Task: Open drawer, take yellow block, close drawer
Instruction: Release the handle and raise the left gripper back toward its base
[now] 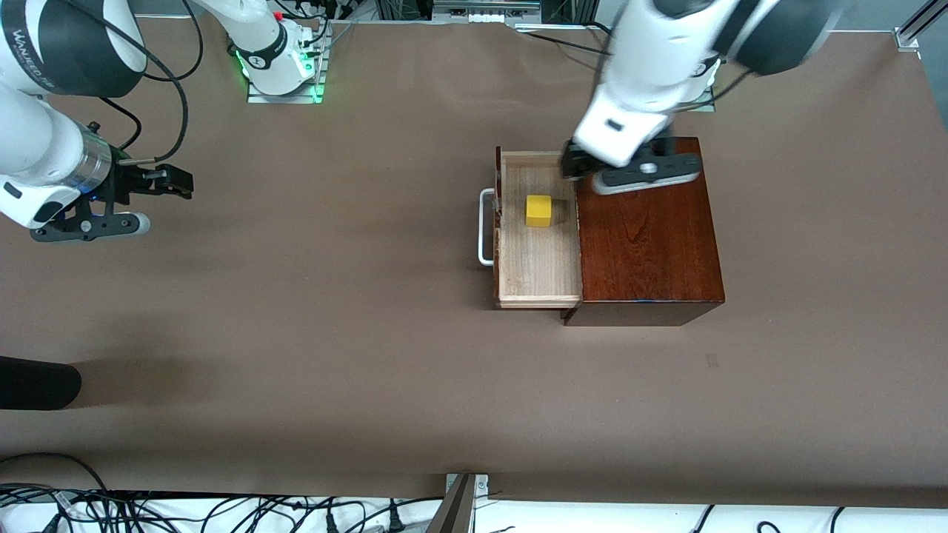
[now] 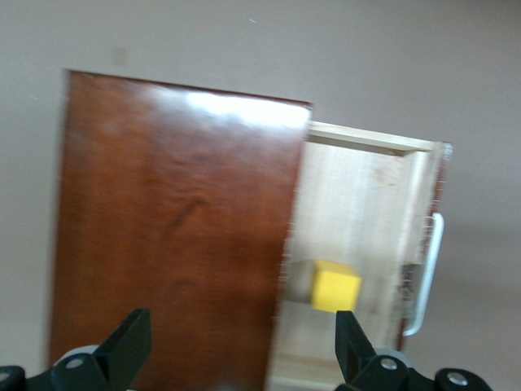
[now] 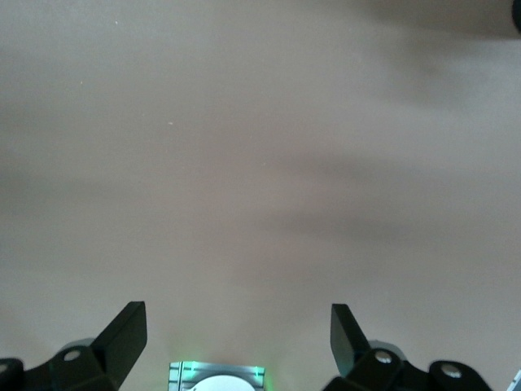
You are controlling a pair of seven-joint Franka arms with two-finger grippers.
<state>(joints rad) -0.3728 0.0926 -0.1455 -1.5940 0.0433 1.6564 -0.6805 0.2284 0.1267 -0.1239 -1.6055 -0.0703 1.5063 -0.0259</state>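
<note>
Reaching for the yellow block looks like the step now, since the drawer is already pulled out of the dark wooden box. The left tool hangs over the edge where the box top meets the open drawer, its fingers spread wide and holding nothing. The block sits flat on the pale drawer floor, in the part farther from the front camera — near the box, apart from the white handle. Next, I think the left tool must move clear of the box while the right tool comes in for the block. The drawer slides toward the right arm's end of the bench, and its long side runs across that pull. The right tool waits over bare bench, spread wide too — empty.
</note>
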